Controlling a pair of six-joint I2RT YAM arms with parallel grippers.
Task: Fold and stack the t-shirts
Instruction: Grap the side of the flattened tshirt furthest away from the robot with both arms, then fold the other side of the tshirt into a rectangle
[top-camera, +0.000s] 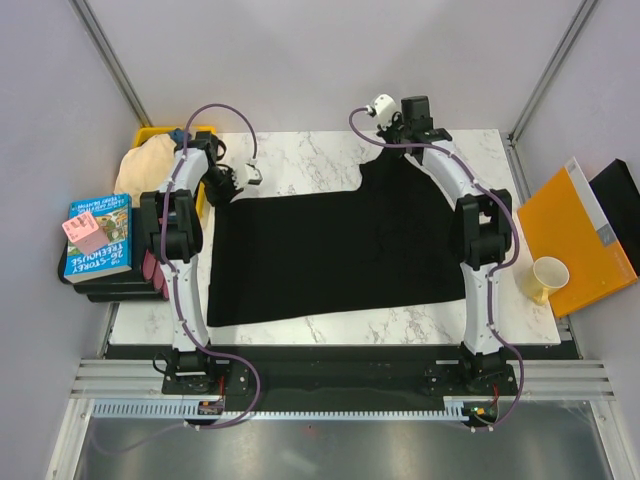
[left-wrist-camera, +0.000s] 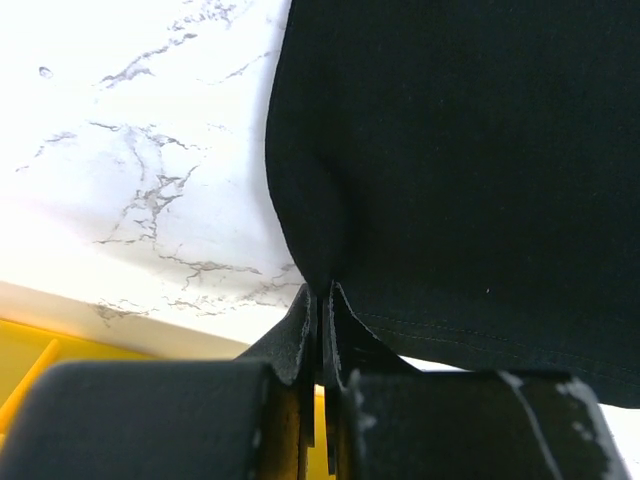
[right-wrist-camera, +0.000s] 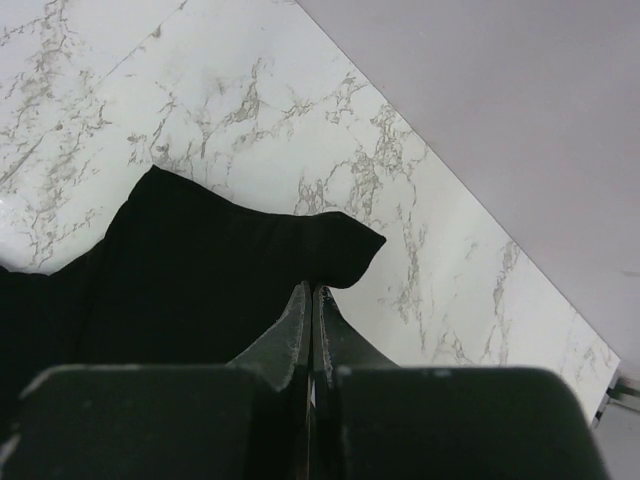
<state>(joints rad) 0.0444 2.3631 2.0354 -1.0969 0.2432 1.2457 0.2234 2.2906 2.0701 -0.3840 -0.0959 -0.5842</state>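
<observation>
A large black t-shirt (top-camera: 340, 250) lies spread over the marble table (top-camera: 300, 150). My left gripper (top-camera: 222, 195) sits at the shirt's far left corner, and in the left wrist view the left gripper (left-wrist-camera: 322, 292) is shut on a pinch of the black t-shirt (left-wrist-camera: 460, 160) hem. My right gripper (top-camera: 392, 140) is at the far right corner, where the cloth rises into a peak. The right wrist view shows the right gripper (right-wrist-camera: 312, 288) shut on a fold of the black t-shirt (right-wrist-camera: 200, 270). A beige t-shirt (top-camera: 148, 165) is bunched in the yellow bin (top-camera: 150, 133).
A stack of books (top-camera: 98, 240) lies off the table's left edge. An orange folder (top-camera: 575, 240) and a yellow mug sit at the right edge. Bare marble (right-wrist-camera: 250, 110) shows beyond the shirt at the back.
</observation>
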